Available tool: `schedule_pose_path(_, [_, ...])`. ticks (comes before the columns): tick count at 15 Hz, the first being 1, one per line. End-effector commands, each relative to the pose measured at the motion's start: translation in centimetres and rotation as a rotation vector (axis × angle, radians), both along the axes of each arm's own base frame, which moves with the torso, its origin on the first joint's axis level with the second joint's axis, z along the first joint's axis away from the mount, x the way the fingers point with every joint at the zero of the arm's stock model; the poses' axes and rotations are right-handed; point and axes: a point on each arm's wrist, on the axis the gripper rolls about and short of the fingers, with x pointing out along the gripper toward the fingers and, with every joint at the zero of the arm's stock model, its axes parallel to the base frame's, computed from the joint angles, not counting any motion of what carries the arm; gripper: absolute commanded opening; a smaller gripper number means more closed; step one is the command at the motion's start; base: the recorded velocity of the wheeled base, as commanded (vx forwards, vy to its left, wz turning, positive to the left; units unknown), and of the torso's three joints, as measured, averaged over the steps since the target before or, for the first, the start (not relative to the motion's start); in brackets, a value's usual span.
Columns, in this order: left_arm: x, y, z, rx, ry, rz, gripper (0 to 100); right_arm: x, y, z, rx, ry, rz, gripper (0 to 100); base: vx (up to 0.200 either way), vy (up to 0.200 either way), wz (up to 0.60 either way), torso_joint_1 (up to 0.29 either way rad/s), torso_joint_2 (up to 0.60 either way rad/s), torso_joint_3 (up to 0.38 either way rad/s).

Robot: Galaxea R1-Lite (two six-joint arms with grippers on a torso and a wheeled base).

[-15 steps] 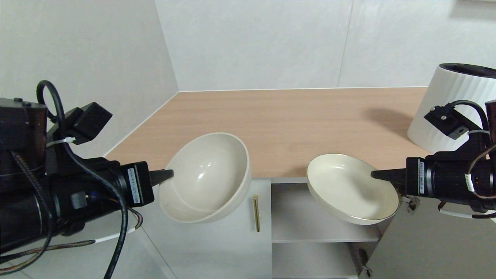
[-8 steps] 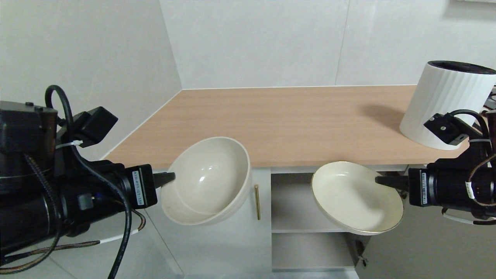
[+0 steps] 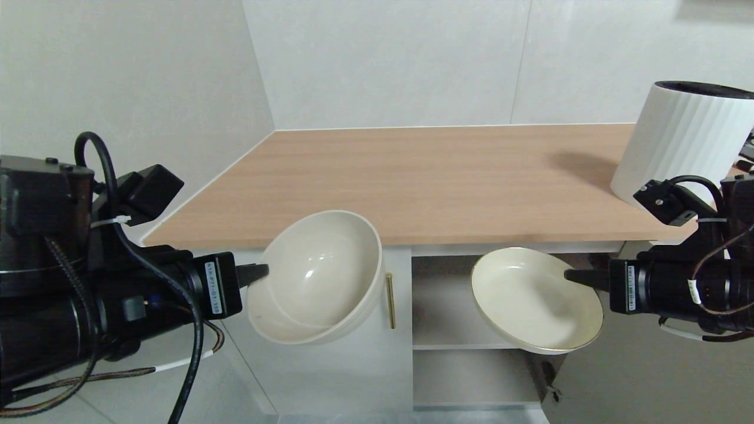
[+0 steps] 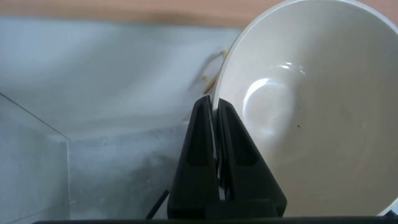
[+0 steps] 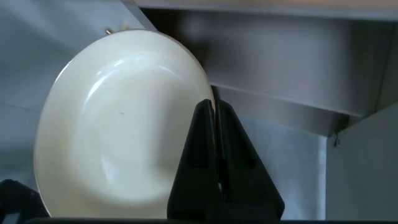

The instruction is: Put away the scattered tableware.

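Note:
A deep cream bowl [image 3: 315, 277] hangs in front of the closed left cabinet door, tilted toward me. My left gripper [image 3: 259, 272] is shut on its rim, seen close in the left wrist view as the bowl [image 4: 311, 106] pinched by the gripper [image 4: 214, 124]. A shallow cream plate [image 3: 533, 300] with a thin gold rim hangs before the open cabinet compartment. My right gripper [image 3: 571, 275] is shut on the rim of that plate [image 5: 118, 124], the gripper [image 5: 213, 118] clamping its edge.
A wooden countertop [image 3: 424, 176] spans the scene, with a white ribbed container [image 3: 683, 141] at its right end. Below it the cabinet stands open on the right, showing a shelf [image 3: 447, 341]. A gold handle [image 3: 389, 300] marks the closed left door.
The camera has shifted, so the counter appears higher and the cabinet more exposed. Both arms hold bowl and plate much as before, now level with the cabinet front below the counter edge.

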Motion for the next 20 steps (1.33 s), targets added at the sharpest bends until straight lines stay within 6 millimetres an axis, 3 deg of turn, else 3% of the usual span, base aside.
schedule_pose_path(1, [0.1,-0.1,-0.2,0.004,0.008,0.0,0,0.2,0.1,-0.4,-0.007,0.014,0.0,0,0.0,0.0,0.0,-0.163,0.43,0.271])
schedule_pose_path(11, [0.3,-0.2,-0.4,0.01,0.018,0.0,0,0.5,0.2,-1.3,-0.01,0.021,0.002,0,0.0,0.0,0.0,-0.13,0.45,0.31])
schedule_pose_path(14, [0.4,-0.2,-0.5,0.011,0.021,0.0,0,0.5,0.2,-1.4,-0.031,0.012,0.012,0,0.0,0.0,0.0,-0.025,0.14,0.097])
schedule_pose_path(18, [0.4,-0.2,-0.5,0.011,0.021,0.0,0,0.8,0.5,-2.6,-0.078,0.037,0.038,0,0.0,0.0,0.0,0.002,0.01,0.014])
schedule_pose_path(20, [0.4,-0.2,-0.6,0.014,0.025,0.0,0,1.0,1.3,-5.0,-0.165,0.1,0.102,0,0.0,0.0,0.0,0.0,0.0,0.0])
